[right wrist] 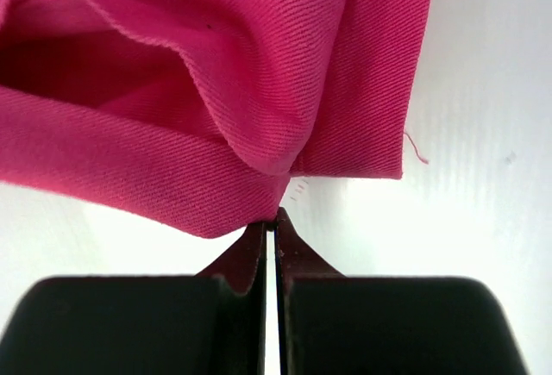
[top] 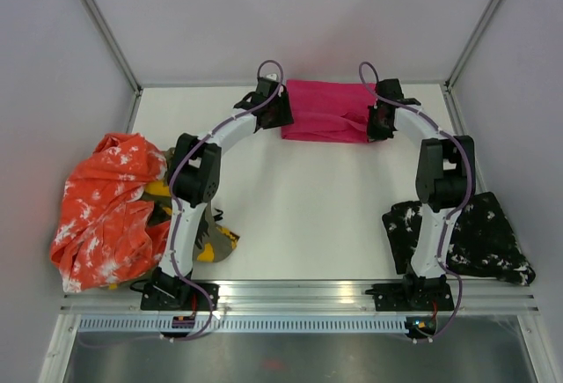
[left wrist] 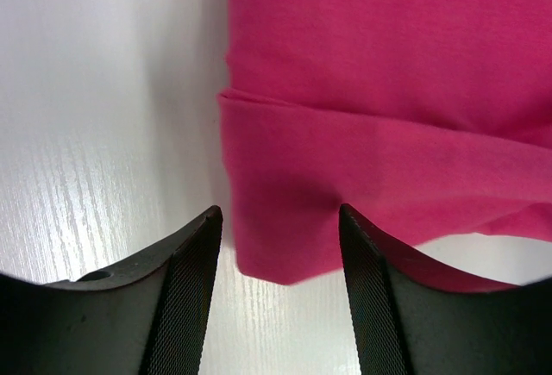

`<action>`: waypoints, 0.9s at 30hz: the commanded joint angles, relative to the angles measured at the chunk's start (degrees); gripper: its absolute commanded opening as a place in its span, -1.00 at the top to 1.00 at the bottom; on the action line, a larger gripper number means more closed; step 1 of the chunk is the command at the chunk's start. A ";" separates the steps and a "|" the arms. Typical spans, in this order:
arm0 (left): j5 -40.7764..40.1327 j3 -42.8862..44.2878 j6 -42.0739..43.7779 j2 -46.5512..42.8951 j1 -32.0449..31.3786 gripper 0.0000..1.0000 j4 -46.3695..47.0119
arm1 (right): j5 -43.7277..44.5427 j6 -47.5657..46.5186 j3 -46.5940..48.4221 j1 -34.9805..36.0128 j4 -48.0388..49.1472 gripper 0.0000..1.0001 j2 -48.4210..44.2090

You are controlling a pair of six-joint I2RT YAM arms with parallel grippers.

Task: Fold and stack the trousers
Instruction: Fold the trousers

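The magenta-pink trousers (top: 325, 110) lie folded in a rectangle at the back middle of the table. My left gripper (top: 280, 114) is open at their left end. In the left wrist view its jaws (left wrist: 279, 213) stand apart on either side of the cloth's near corner (left wrist: 285, 246). My right gripper (top: 378, 123) is at their right end. In the right wrist view it (right wrist: 276, 216) is shut, with its tips pinching the near edge of a bunched fold of the pink cloth (right wrist: 216, 125).
Orange-white mottled trousers (top: 101, 207) lie heaped at the left edge, with olive-yellow camouflage trousers (top: 215, 242) under them by the left arm's base. Black white-splattered trousers (top: 479, 233) lie at the front right beside the right arm. Walls enclose the table.
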 commanded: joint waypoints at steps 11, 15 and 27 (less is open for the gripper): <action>2.23 3.56 2.43 -3.29 -0.08 -0.26 5.62 | -13.55 -3.17 -5.70 -8.64 2.67 1.00 -2.93; 6.90 6.66 4.00 1.28 -1.48 -0.24 8.00 | -17.86 -3.43 -4.55 -8.73 2.50 0.59 -5.74; 7.25 0.59 5.41 2.43 -8.43 0.34 6.16 | -25.60 0.34 7.05 -8.64 -1.12 0.18 -10.24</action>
